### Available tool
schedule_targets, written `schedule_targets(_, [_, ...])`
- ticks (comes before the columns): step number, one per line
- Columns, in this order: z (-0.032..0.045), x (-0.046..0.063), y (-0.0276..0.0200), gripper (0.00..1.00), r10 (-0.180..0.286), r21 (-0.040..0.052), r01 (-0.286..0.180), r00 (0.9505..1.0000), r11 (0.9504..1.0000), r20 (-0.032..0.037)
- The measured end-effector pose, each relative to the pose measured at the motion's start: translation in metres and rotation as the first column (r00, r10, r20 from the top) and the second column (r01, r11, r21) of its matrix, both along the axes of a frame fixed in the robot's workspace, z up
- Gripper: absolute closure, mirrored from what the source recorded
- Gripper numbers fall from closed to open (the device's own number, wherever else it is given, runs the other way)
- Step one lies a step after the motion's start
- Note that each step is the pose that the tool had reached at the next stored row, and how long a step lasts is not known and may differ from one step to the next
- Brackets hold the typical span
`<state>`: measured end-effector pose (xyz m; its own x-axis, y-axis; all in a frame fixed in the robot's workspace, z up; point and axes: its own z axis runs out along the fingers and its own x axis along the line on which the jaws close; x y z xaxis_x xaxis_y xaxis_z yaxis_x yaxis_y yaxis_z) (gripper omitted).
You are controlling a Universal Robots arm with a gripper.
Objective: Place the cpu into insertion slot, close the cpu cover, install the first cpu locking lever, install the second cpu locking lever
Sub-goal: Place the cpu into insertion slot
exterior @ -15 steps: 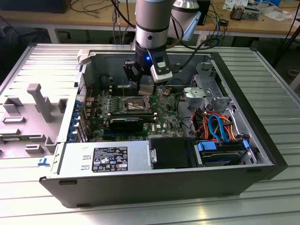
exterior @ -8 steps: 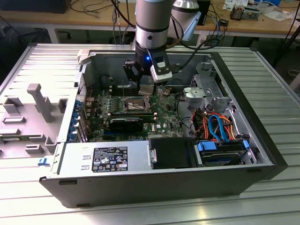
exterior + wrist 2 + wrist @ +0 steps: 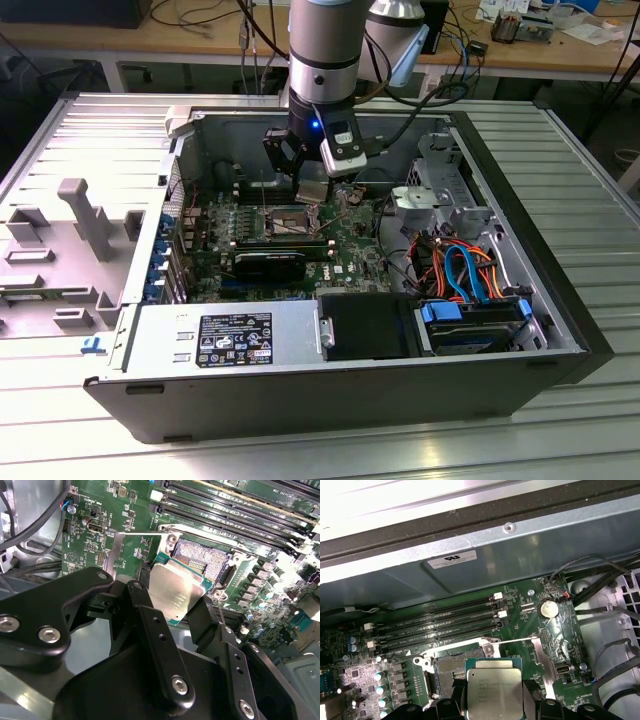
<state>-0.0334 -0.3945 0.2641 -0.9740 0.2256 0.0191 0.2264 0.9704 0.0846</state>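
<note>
The cpu [image 3: 175,592] is pinched by its opposite edges between the jaws and is held just above the insertion slot [image 3: 202,560]. It appears to be offset slightly to one side rather than squarely over it. The cpu cover [image 3: 116,555] is seen raised open beside the slot.

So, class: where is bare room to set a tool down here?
Bare: the slatted table at the exterior view's right of the computer case. Crowded: the cables inside, and the insertion slot below the gripper holding the cpu.
</note>
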Motion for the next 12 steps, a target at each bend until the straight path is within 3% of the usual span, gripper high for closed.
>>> schedule_targets(12, [-0.0002, 0.0000, 0.0000, 0.46, -0.015, 0.0000, 0.015, 0.9999, 0.9999, 0.0000])
